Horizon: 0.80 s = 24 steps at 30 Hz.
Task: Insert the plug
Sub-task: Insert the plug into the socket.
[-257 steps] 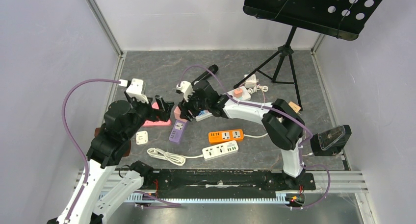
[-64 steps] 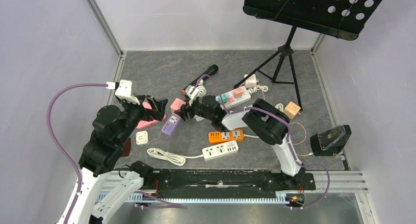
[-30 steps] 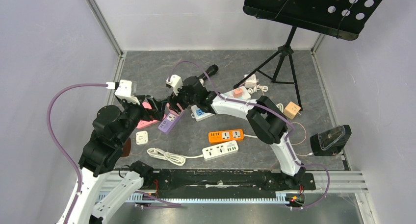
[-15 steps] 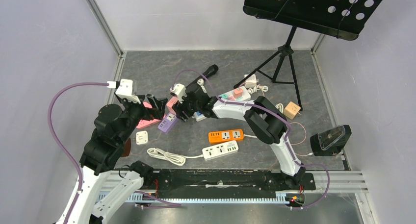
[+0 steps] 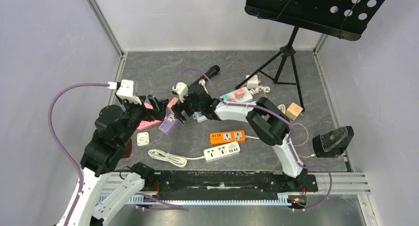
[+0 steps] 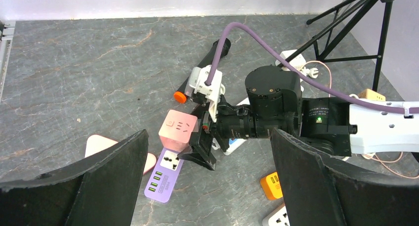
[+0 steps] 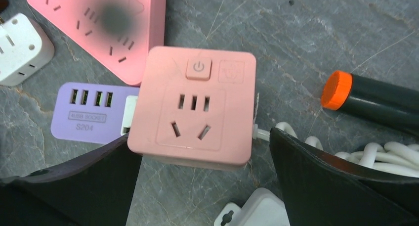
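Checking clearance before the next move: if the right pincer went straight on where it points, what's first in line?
Likely the pink cube socket, centred between the open fingers of the right pincer, over the purple strip. Gap to it unclear.

A grey marbled desk is carrying scattered electrical items. A black music stand is standing on its tripod at the far right. An orange power strip is lying near the middle, with a white power strip just beside it on the near side, its white cord coiling away to the left. A small white square adapter is lying further left. A black torch with an orange cap is lying towards the back. A flat pink socket board is resting face up. A tan cube and a black box with a clear lid are sitting at the right.
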Motion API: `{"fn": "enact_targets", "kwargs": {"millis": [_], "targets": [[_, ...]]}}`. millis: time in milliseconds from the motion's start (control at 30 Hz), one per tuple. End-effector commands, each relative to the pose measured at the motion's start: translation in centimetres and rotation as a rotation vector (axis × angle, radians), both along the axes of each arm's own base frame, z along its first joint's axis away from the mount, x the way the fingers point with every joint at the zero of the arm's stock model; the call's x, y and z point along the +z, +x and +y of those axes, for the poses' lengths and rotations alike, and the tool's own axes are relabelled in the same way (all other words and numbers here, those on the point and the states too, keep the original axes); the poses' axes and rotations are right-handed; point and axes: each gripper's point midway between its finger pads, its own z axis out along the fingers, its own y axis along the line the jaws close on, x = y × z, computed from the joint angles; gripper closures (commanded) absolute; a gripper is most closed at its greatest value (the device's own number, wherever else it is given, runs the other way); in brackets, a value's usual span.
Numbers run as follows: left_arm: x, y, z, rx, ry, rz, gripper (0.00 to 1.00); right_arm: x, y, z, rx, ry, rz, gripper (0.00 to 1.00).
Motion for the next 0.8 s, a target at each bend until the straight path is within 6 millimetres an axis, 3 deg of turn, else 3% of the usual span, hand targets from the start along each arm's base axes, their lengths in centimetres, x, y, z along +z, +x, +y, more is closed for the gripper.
{"fn": "enact_targets", "kwargs": {"millis": [0, 133, 233, 367, 600, 767], "targets": [[0.5, 0.3, 0.3, 0.005, 0.037, -0.034, 0.02, 5.8, 0.8, 1.4, -0.003, 0.141, -0.087, 0.02], [0.5, 0.3, 0.4, 0.007, 0.04, -0.034, 0.02, 6.0, 1.2, 1.6, -0.017, 0.151, -0.09, 0.02], [0.3, 0.3, 0.5, 0.011, 0.045, -0.031, 0.02, 5.4, 1.3, 1.5, -0.028, 0.142, -0.081, 0.13], [0.1, 0.3, 0.5, 0.011, 0.049, -0.027, 0.02, 3.8, 0.9, 0.3, -0.054, 0.121, -0.063, 0.49], [-0.2, 0.4, 0.5, 0.013, 0.049, -0.02, 0.02, -0.1, -1.3, -1.8, -0.068, 0.151, -0.015, 1.0], [-0.2, 0.4, 0.5, 0.017, 0.044, -0.021, 0.02, -4.1, -2.3, -2.9, -0.068, 0.104, 0.021, 1.0]]}}
